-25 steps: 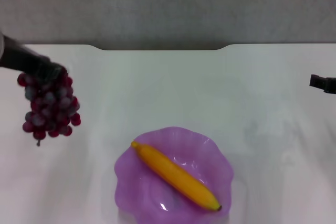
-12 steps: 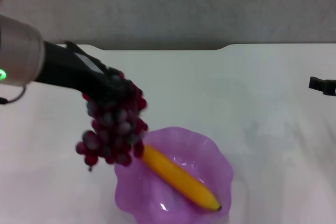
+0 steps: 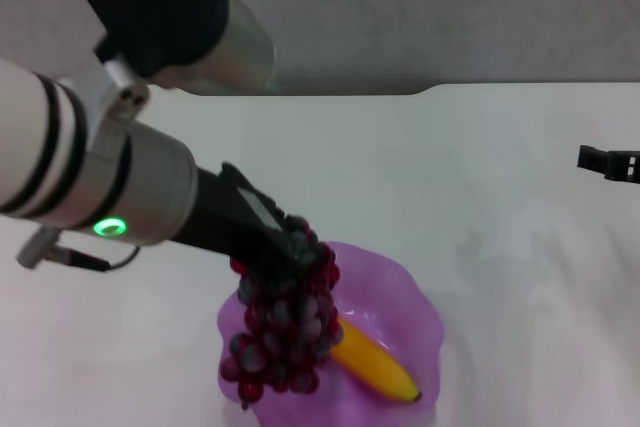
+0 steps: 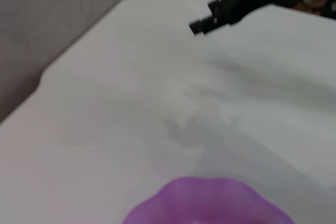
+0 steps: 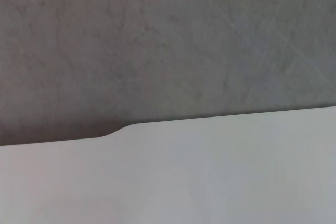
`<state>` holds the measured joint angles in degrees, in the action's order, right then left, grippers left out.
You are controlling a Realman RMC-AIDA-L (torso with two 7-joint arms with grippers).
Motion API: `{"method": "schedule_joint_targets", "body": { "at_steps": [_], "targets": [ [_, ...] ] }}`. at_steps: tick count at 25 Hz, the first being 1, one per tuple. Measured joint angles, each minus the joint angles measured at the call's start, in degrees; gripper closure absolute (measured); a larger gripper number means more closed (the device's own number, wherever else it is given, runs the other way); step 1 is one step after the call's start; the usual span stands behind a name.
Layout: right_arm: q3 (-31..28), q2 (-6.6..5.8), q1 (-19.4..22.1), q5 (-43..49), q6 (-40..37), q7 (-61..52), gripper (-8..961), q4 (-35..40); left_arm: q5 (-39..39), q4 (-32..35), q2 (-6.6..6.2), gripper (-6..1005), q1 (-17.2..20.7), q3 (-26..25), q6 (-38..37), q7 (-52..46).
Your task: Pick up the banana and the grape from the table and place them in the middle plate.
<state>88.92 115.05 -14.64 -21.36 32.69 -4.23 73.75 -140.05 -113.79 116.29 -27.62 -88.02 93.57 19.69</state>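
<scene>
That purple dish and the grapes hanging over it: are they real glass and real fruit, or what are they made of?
The middle plate looks like translucent plastic or glass: light passes through its wavy rim and it shows a glossy highlight.

The grape, held by the left gripper, looks possibly artificial: uniform round beads with a greyish frosting.

The banana is very smooth and evenly orange-yellow, so probably plastic too.

The middle plate [image 3: 420,297] sits on the table [image 3: 500,247] at its near edge, about midway between the side edges. The banana [image 3: 375,362] lies in it. The grape [image 3: 285,332] hangs over the plate's left part from the left claw [image 3: 290,252]. The right claw [image 3: 605,162] is at the right edge.
</scene>
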Motion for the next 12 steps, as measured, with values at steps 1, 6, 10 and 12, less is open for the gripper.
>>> {"method": "schedule_joint_targets", "body": {
  "at_steps": [1,6,10,12],
  "targets": [
    [0.15,0.00,-0.01,-0.01,0.00,-0.03,102,0.09,-0.14,1.48,0.01,767,0.03,0.77,-0.82,-0.17],
    [0.33,0.00,-0.08,-0.06,0.00,-0.03,102,-0.02,-0.13,8.10,0.07,769,-0.96,4.67,-5.05,-0.47],
    [0.43,0.00,-0.42,0.00,0.00,0.00,103,-0.06,-0.30,13.80,0.08,768,-2.95,7.76,-7.92,-0.73],
    [0.60,0.00,-0.54,0.08,0.00,0.00,103,-0.09,-0.24,19.76,0.08,768,-5.33,10.86,-10.96,-0.75]
  ]
}}
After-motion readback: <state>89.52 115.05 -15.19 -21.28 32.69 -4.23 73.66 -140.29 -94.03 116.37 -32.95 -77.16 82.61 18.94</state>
